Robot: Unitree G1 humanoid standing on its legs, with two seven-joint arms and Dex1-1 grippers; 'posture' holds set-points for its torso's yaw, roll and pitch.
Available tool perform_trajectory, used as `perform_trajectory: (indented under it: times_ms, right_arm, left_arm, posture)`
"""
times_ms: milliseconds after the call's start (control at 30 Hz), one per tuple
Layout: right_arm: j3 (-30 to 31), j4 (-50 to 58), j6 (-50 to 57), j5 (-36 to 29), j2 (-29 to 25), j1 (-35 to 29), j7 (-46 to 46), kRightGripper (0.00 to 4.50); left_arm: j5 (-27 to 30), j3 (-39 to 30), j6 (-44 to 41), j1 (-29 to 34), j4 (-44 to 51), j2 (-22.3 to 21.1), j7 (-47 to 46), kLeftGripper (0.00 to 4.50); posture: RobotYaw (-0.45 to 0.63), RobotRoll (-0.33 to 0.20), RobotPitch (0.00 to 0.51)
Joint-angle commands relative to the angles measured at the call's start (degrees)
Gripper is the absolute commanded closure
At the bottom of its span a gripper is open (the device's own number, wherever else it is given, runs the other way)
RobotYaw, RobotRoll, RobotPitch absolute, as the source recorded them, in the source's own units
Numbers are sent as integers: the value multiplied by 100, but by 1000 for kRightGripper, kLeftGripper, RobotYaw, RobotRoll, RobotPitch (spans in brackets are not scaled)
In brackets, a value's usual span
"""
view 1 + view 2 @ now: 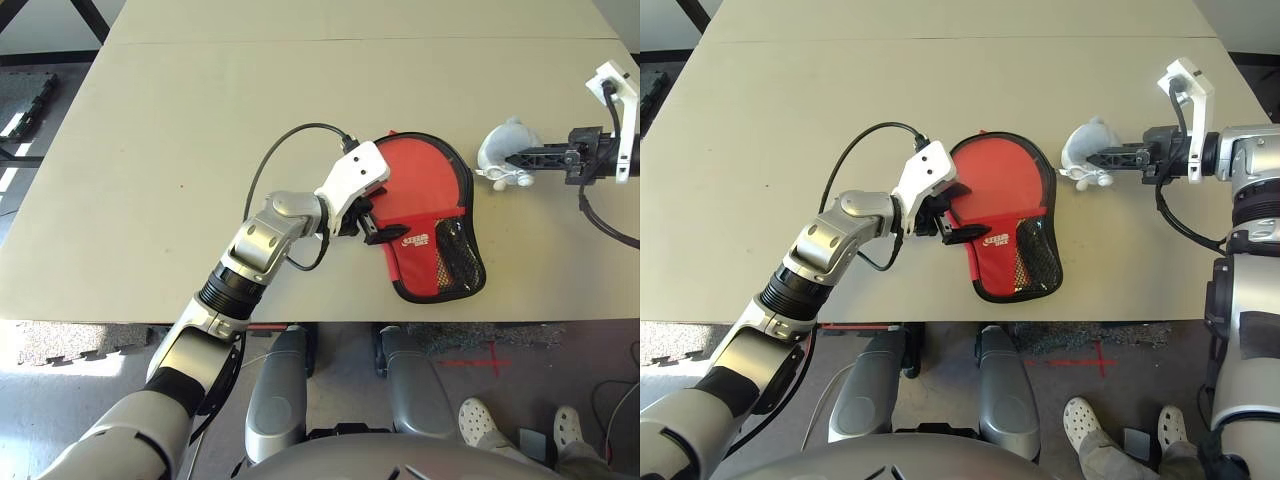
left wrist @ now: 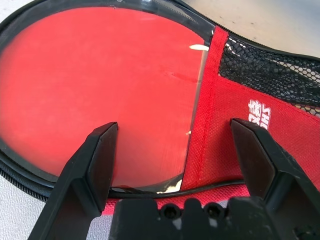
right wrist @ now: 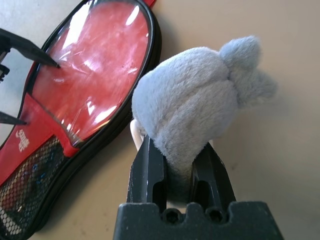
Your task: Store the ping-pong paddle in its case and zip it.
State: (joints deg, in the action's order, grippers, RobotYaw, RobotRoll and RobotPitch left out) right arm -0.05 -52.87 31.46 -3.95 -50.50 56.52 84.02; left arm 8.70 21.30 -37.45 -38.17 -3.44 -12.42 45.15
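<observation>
The left gripper [image 1: 372,225] is hovering with jaws spread wide over the case [image 1: 432,222], one finger [image 2: 92,165] above the clear window, the other above the red fabric by the white logo [image 1: 413,239]. The right gripper [image 1: 1092,160] is clenching its jaws on a grey-white plush toy [image 3: 200,107], holding it just beside the case, toward the desk's [image 1: 180,130] right edge. The case is lying flat near the desk's front edge, its mesh pocket [image 1: 458,256] pointing toward that edge. The paddle [image 2: 95,85] is sitting inside, its red face showing through the window.
</observation>
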Motion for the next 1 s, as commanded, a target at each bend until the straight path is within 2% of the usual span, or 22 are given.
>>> perform_trajectory:
  times_ms: [33,367,733,1000]
  right_arm:
    - [159,391,312,-39,-310,-277,349,4269]
    - [396,1390,922,-346,-584,-984,802,4271]
    - [1028,3023,1548,-1510,-1121,-2107,848,4279]
    - [1337,3731,1674,-2015,-1314,-2557,848,4285]
  left_arm:
    - [-152,233,-245,188,-439,-26,-43,0]
    - [-153,229,-220,171,-513,43,-70,0]
    - [-162,227,-203,159,-594,119,-112,0]
    - [-168,203,-207,152,-626,128,-163,0]
  posture:
    - [-106,0,257]
    - [-116,0,257]
    - [-128,0,263]
    - [-123,0,265]
